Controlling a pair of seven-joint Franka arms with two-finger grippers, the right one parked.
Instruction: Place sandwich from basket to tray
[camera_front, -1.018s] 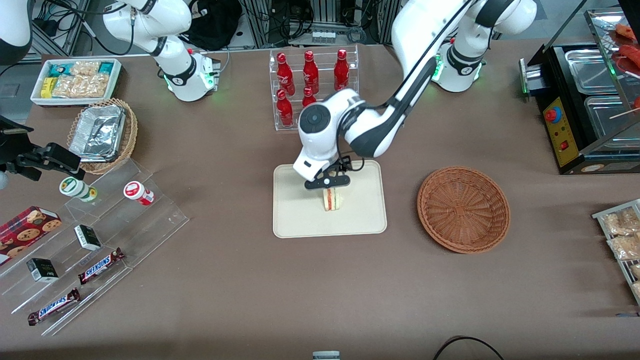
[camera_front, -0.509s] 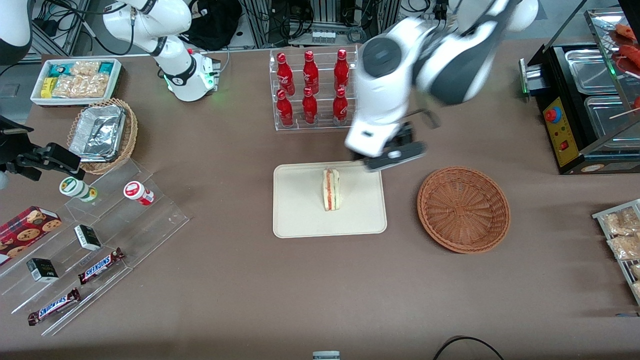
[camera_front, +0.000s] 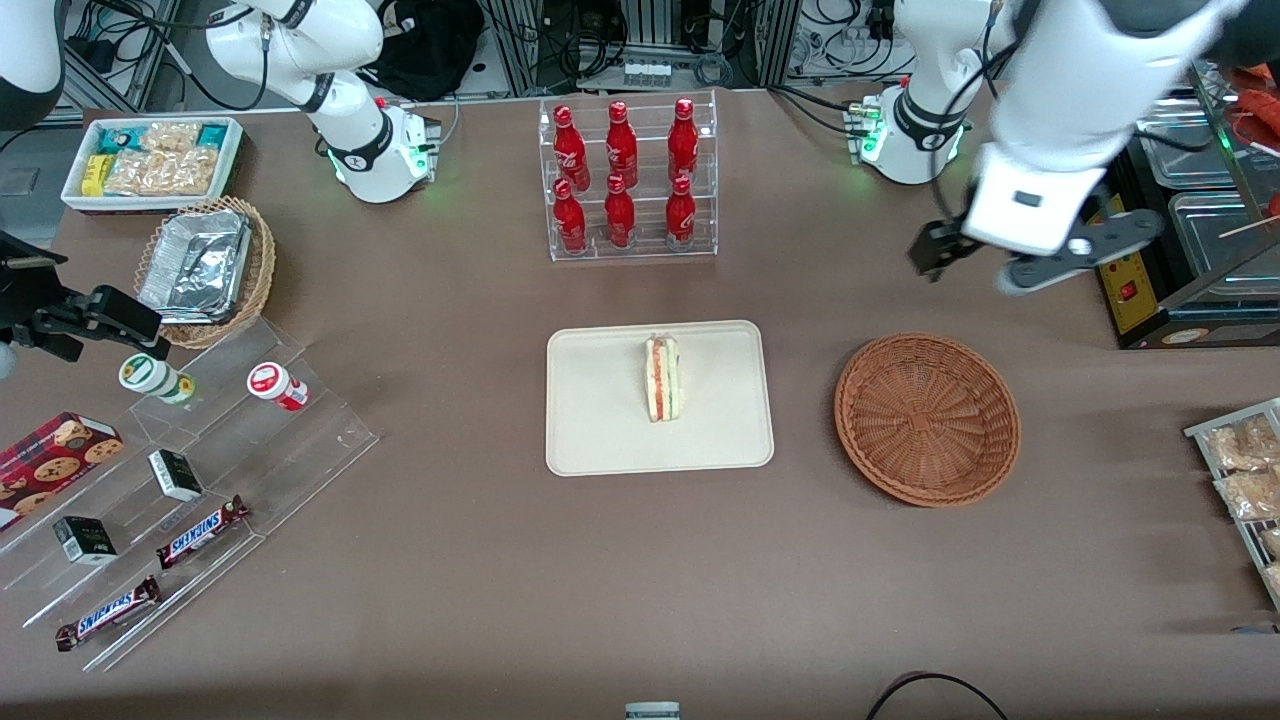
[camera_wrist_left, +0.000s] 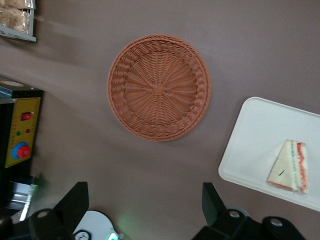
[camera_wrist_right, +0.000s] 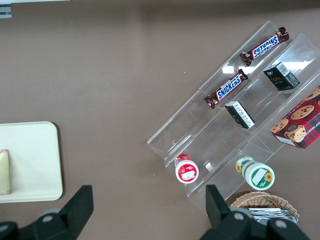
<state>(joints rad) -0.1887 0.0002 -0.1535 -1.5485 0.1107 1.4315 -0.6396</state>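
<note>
sandwich (camera_front: 661, 379) lying on its side on the tray (camera_front: 600, 420), mid-worktop; basket (camera_front: 927, 417) beside the tray toward the working arm's end, bare inside; end effector (camera_front: 1040, 265) raised above the worktop near the basket, fingers (camera_wrist_left: 75, 202) spread, holding nothing

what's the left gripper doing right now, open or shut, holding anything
Left gripper: open and empty, raised above the table farther from the front camera than the basket. The sandwich lies on the tray.
</note>
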